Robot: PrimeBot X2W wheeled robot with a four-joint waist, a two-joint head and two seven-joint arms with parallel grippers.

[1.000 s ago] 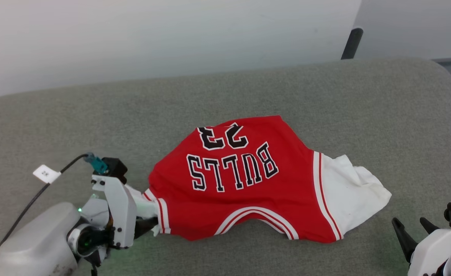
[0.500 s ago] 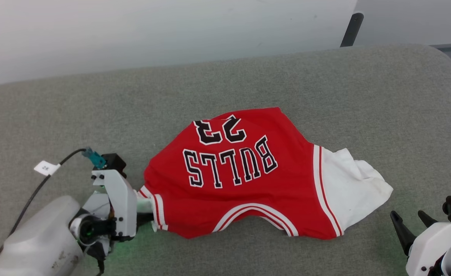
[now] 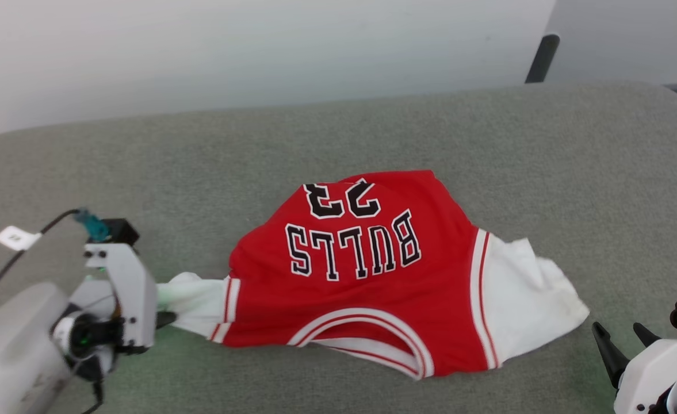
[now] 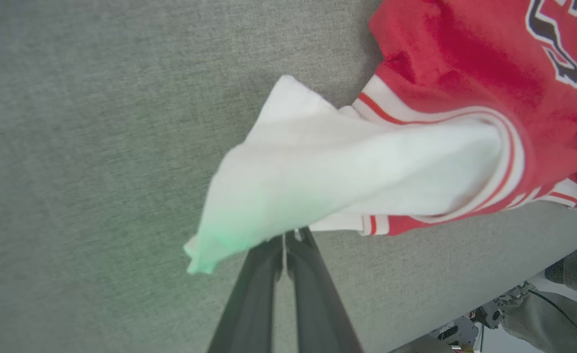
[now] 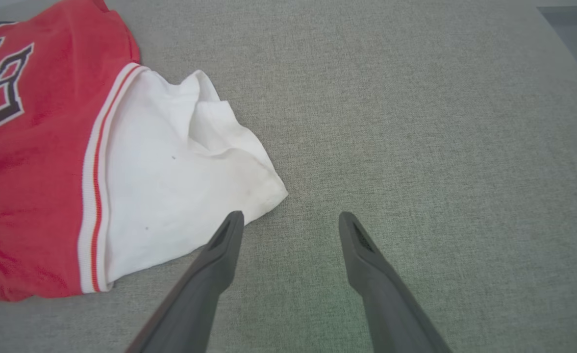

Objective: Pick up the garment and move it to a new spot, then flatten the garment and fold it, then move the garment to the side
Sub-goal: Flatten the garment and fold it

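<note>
Two tools are working over a grey fabric-covered tabletop [image 3: 142,161]. At the left, the left tool [image 4: 288,238] is pinching the edge of one white sleeve [image 4: 317,171], fingers pressed together on the cloth. In the middle, the garment [image 3: 367,287] is lying rumpled, its BULLS 23 lettering [image 3: 352,241] facing up and reading upside down in the head view. At the right, the other white sleeve [image 3: 528,299] is lying crumpled, and the right tool [image 5: 290,215] is hovering just beside its corner, fingers spread wide, holding nothing.
</note>
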